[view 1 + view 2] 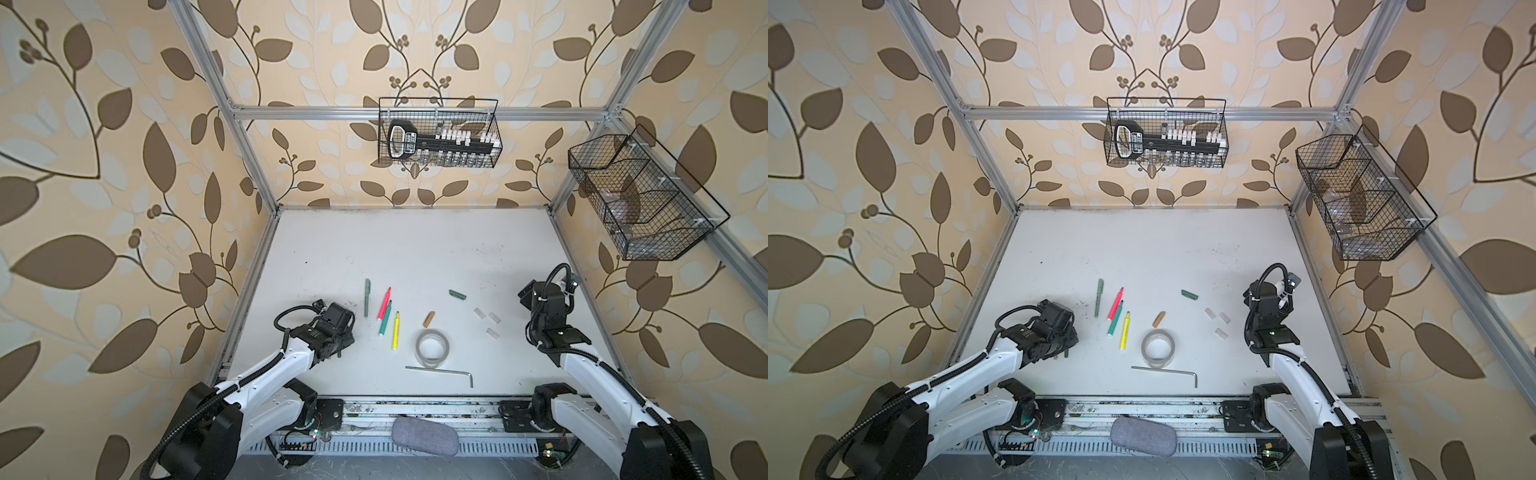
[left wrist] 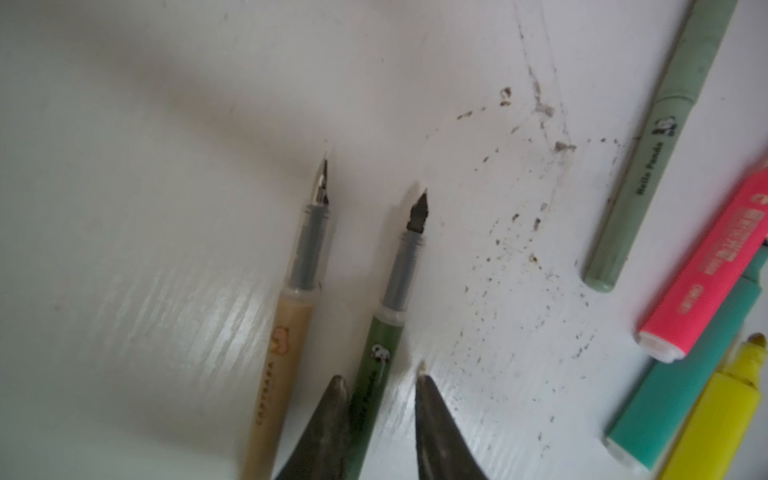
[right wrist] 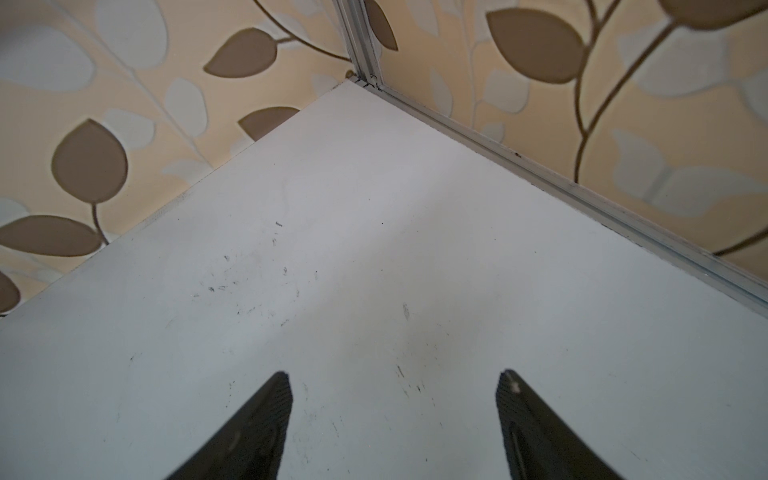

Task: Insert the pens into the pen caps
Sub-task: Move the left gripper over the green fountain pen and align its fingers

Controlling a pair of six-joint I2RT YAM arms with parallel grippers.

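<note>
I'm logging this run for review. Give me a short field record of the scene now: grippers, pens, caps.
left gripper: open, jaws either side of the dark green pen, which lies beside the tan pen
right gripper: open, empty, over bare table
loose caps: tan cap, green cap, clear caps, none on a pen
markers: pink marker, green marker, yellow marker, uncapped
clutter: tape roll, hex key

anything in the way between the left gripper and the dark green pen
Nothing visible. The left gripper has its open jaws on either side of the dark green pen. The tan pen lies close beside it, just outside one finger.
</note>
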